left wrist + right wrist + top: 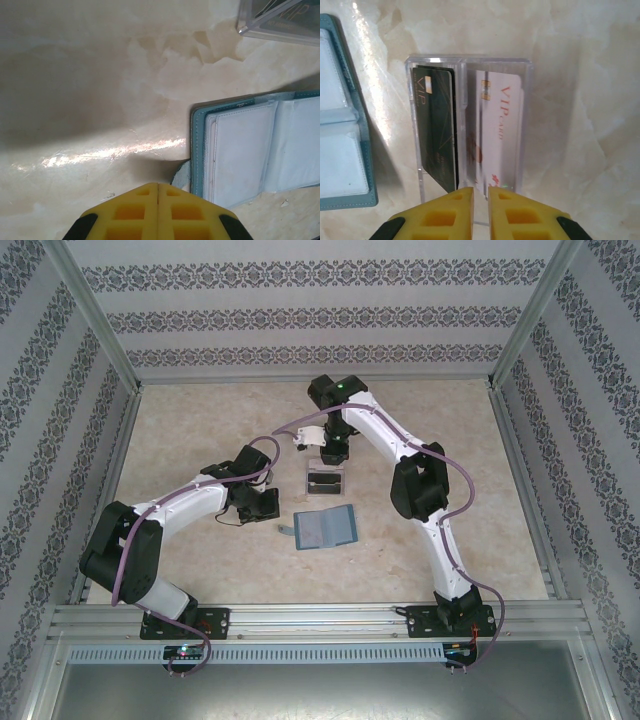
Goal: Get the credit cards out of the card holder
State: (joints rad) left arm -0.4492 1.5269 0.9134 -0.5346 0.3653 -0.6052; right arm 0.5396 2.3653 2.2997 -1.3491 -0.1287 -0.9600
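Cards (437, 135) are seen in the box (470, 59); the holder (327, 528) looks emptied. The right pincer (480, 192) is barely opened, the left pincer (158, 186) is shut, and nothing is held.

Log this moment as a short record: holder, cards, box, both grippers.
card holder: lies open, visible pockets look empty
clear box: two compartments, beside the holder
dark card: in the box compartment nearer the holder
pale card: in the other compartment
left gripper: shut, empty, by the holder's grey tab
right gripper: jaws slightly apart, empty, over the box's far edge
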